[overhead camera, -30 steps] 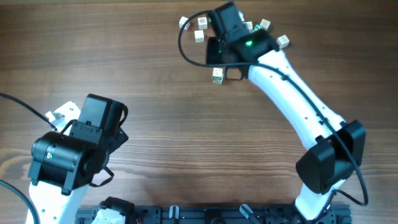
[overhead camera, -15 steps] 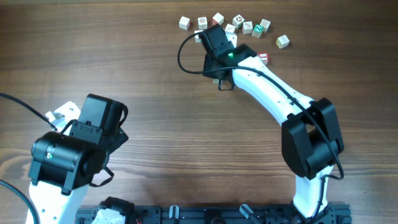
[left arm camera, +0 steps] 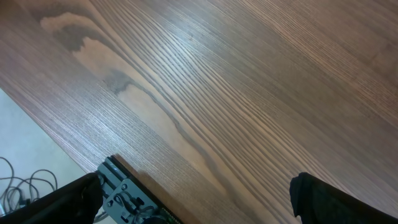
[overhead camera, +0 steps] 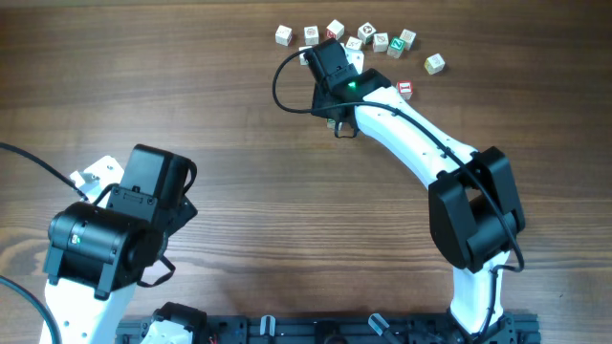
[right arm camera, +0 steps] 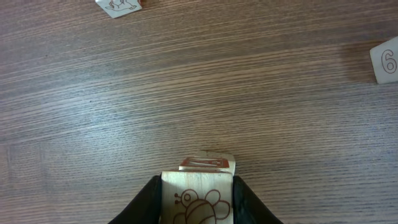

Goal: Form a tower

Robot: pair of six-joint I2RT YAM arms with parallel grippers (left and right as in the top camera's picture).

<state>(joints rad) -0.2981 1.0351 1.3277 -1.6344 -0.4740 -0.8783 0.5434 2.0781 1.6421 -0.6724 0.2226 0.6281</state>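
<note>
My right gripper (right arm camera: 198, 186) is shut on a pale wooden cube (right arm camera: 198, 200) with a bee drawn on its face. Just beyond and below it shows the red-printed top of another cube (right arm camera: 208, 163), the top of the tower. The rest of the tower is hidden behind the held cube, and I cannot tell whether the two cubes touch. From overhead the right gripper (overhead camera: 335, 117) covers that spot at the table's upper middle. My left gripper (left arm camera: 199, 208) stands wide open over bare wood near the table's edge, holding nothing.
Several loose cubes (overhead camera: 367, 32) lie in a row behind the right gripper, one with red print (overhead camera: 404, 90) to its right. The right wrist view shows a cube marked 6 (right arm camera: 387, 59) and another cube (right arm camera: 118, 6) at the top edge. The left arm (overhead camera: 124, 229) sits at the near left.
The right arm has come down with the bee cube, stopping over the lone cube. Over the last half second it barely moved. The left arm stayed still.
</note>
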